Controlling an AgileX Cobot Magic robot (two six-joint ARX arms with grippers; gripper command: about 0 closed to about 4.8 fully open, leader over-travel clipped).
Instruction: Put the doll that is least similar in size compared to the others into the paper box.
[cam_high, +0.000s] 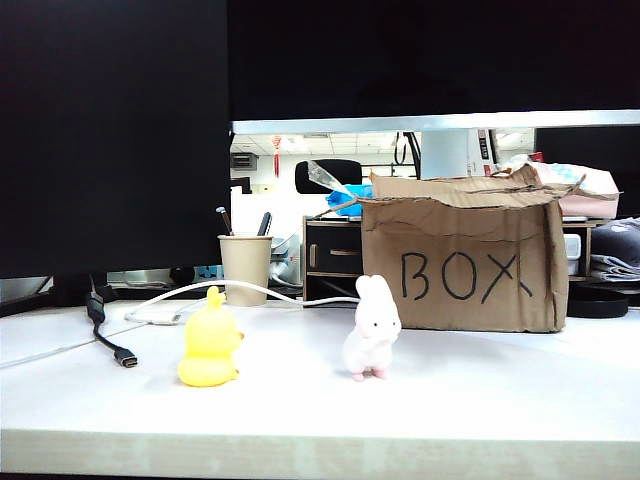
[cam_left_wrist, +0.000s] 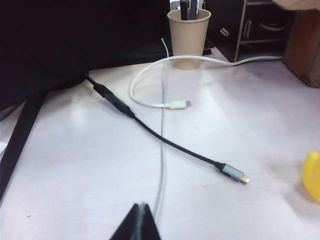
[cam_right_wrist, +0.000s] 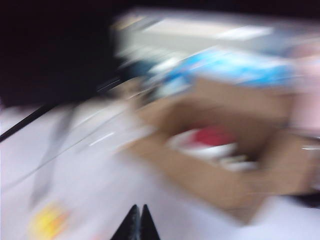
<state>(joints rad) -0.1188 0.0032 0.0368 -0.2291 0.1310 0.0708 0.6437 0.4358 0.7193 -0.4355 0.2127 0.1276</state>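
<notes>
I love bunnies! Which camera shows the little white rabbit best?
The exterior view: the white rabbit stands whole and sharp on the table, beside the yellow duck. The left wrist view doesn't show it, and the right wrist view is too blurred to tell.

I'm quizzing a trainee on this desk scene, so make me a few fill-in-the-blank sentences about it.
1. The word handwritten on the paper box is ____.
2. The yellow duck and the white ____ stand on the table.
3. In the blurred right wrist view, the doll with the red lid lies ____ the box.
4. The right gripper is ____.

Missing words: BOX; rabbit; inside; shut
</notes>
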